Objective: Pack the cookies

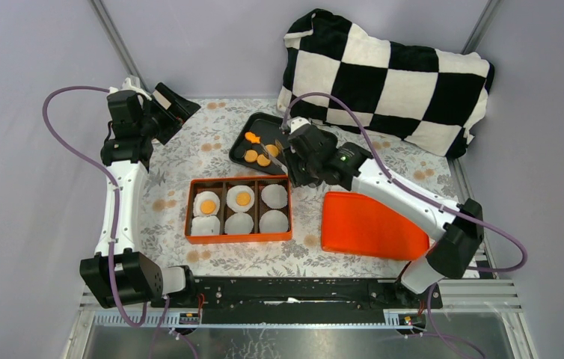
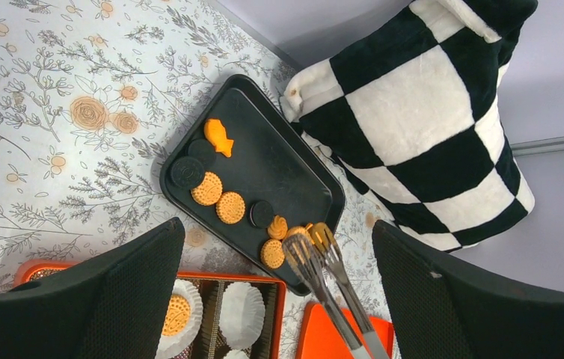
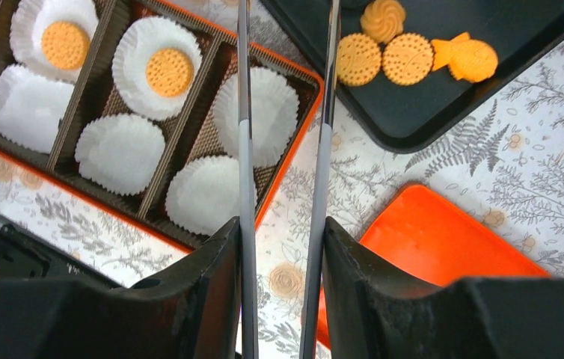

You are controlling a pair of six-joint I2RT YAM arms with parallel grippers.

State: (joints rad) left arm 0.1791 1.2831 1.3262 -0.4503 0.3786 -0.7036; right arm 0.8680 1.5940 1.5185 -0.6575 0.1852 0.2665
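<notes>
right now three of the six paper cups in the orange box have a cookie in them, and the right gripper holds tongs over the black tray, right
Two, not three: the top external view shows a cookie in just two of the six paper cups in the orange box. The right gripper does hold tongs over the black tray.

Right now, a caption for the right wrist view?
Right end effector holds tongs; orange box has two of six paper cups filled; more cookies lie on the black tray.

Bright, even light, hardly any shadows; wrist views warp at edges, right gripper [image 3: 279,232] fingers [image 3: 197,299] kinda blurry up close.
</notes>
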